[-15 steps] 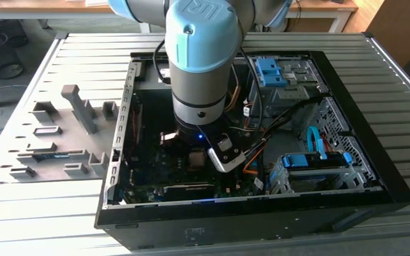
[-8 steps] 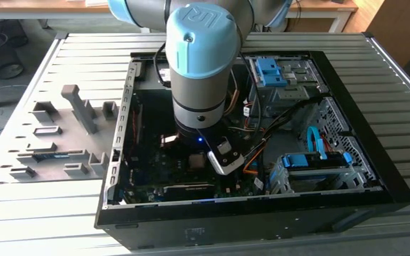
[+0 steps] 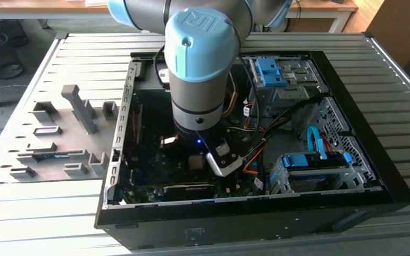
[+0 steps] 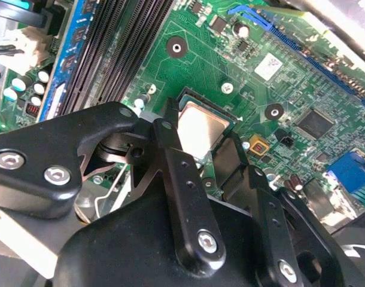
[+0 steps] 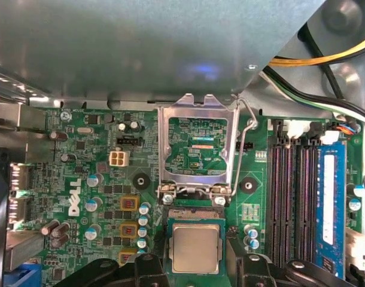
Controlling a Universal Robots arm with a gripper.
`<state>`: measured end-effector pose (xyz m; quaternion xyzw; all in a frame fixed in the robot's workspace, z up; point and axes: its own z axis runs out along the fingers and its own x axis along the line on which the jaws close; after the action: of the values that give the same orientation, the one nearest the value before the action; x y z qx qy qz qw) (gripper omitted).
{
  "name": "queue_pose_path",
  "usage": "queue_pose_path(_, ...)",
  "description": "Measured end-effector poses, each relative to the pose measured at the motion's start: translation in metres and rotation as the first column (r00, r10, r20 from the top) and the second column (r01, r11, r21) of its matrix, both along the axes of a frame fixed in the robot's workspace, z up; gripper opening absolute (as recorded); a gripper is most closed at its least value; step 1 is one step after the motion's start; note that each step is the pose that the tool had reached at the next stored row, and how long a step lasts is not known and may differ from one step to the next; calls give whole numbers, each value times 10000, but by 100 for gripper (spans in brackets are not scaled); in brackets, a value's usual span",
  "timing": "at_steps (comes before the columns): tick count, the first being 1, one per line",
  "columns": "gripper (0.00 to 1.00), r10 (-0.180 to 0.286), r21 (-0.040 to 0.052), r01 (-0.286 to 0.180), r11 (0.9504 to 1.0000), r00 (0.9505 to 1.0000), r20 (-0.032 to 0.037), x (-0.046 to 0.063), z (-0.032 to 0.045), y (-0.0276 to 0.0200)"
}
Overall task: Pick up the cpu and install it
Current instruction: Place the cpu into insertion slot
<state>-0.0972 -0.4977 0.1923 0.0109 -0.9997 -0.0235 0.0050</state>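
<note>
The cpu [image 5: 195, 248] is a small silvery square held just over the motherboard socket; it shows in both wrist views, as does my gripper. My gripper [image 5: 195, 266] hangs right over the cpu [image 4: 204, 122], one black finger [image 5: 148, 268] on each side of the chip. The fingers are closed on the chip's edges, so the gripper [image 4: 199, 136] holds it. The socket's metal load plate [image 5: 197, 149] is swung up and open beside the chip, its wire lever [image 5: 242, 149] raised.
The arm [image 3: 198, 80] reaches down into the open computer case [image 3: 262, 213] on a slatted table. Memory slots [image 5: 290, 203] with a blue stick [image 5: 329, 203] run beside the socket. Yellow and black cables [image 5: 326, 60] hang nearby. Grey part holders [image 3: 55, 144] stand at the exterior view's left.
</note>
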Motion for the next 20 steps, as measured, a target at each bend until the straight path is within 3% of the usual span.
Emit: queue_pose_path(20,47,-283,-1,283,9996,9996,2,-28,-42,26)
